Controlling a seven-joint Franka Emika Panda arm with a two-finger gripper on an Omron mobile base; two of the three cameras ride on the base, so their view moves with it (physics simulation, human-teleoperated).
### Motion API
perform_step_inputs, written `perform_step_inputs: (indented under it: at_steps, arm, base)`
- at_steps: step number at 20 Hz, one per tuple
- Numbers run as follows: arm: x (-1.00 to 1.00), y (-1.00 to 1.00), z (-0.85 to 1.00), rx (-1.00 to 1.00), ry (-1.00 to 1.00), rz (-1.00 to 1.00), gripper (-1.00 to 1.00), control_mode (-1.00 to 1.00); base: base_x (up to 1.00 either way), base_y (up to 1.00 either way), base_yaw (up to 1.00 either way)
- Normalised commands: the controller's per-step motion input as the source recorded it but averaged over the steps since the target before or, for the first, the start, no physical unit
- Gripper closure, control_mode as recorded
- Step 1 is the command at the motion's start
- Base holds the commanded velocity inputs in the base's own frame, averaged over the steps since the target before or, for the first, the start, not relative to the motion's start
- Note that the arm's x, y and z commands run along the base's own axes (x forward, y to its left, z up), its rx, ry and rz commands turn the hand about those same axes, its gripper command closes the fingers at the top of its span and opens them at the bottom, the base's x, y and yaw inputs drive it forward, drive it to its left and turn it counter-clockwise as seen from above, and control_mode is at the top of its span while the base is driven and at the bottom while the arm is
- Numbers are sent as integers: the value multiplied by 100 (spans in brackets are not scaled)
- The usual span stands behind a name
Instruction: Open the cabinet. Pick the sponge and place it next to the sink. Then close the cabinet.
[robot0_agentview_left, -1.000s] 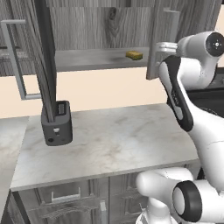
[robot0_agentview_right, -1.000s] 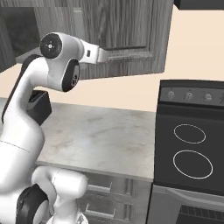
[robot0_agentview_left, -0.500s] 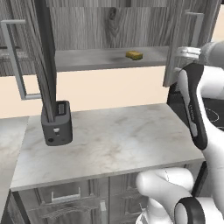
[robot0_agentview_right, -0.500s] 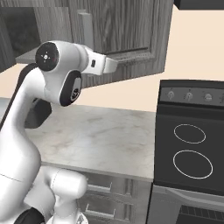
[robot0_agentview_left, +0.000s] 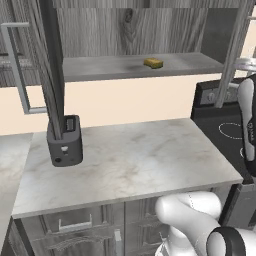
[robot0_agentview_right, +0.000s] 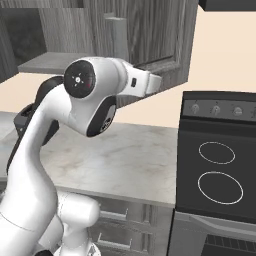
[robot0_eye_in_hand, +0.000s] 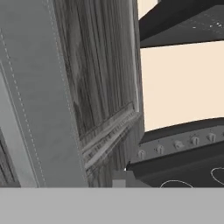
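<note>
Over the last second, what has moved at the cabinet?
The right door of the dark grey wood-grain wall cabinet has swung further open as the white arm drew rightward. The small yellow sponge stayed on the shelf, the black toaster on the counter.

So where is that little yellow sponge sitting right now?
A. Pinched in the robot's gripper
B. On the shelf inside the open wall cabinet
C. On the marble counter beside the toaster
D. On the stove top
B. The sponge lies on the shelf of the open cabinet, above the counter and up to the right of the toaster, with nothing touching it.
</note>
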Motion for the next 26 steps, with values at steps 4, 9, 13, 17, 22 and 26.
perform_step_inputs:
  at_steps: [4,9,13,17,22,26]
  arm:
    - [-4,-78,0,0,0,0,100,-100]
    - [-1,-4,0,0,0,-1,100,-100]
    - [0,8,-6,0,0,0,-100,-100]
    - [-12,6,-2,0,0,-1,-100,-100]
    - [-93,14,0,0,-2,0,-100,-100]
    - [-99,29,7,0,-5,2,-100,-100]
  base:
    - [0,0,0]
    - [0,0,0]
    - [0,0,0]
    - [0,0,0]
    - [0,0,0]
    - [0,0,0]
